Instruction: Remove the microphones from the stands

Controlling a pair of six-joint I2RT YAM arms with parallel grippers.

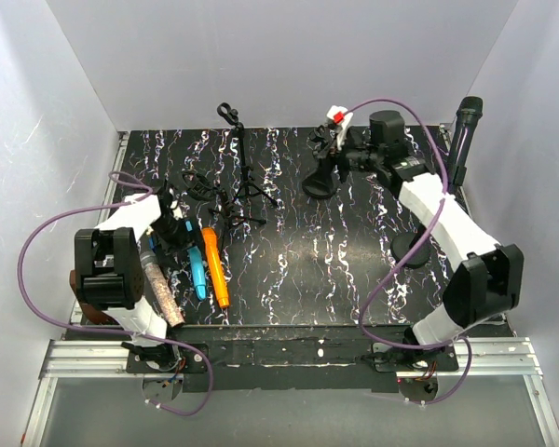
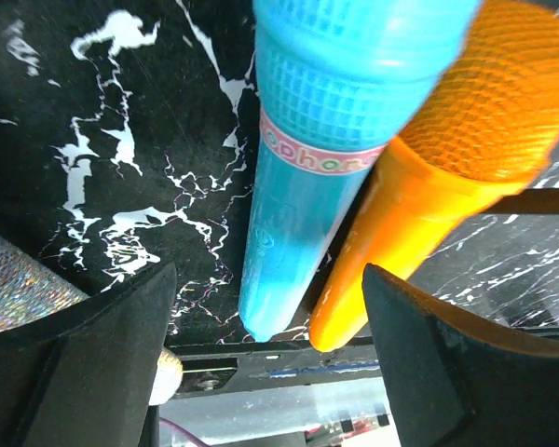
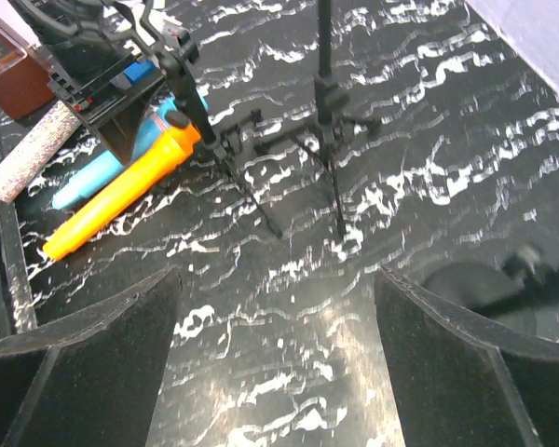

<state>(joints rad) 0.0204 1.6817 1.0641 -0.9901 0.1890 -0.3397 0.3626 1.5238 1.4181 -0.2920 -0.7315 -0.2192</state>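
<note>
Two heads cropped: blue microphone [image 2: 293, 233], orange microphone [image 2: 419, 186]

Blue microphone [image 2: 298, 233] beside orange microphone [image 2: 419, 205], touching, between the left gripper's [image 2: 270, 312] wide-apart fingers [image 2: 102, 372].

Marbled black-and-white table [image 2: 102, 140], blue microphone [image 2: 289, 233], orange microphone [image 2: 419, 186]

The left arm [image 1: 130, 216] and the right arm [image 1: 419, 196] share one build: smooth white link shells joined by boxy black joint housings [image 1: 112, 270]. A purple cable [image 1: 23, 261] loops loosely off each arm, and the right one's carries a red-and-white connector [image 1: 335, 115]. The left fingers [image 2: 93, 354] and right fingers [image 3: 84, 363] are thick matte-black wedges with slanted inner faces. A silver rail [image 1: 74, 358] along the bench's near edge carries both bases.
</note>
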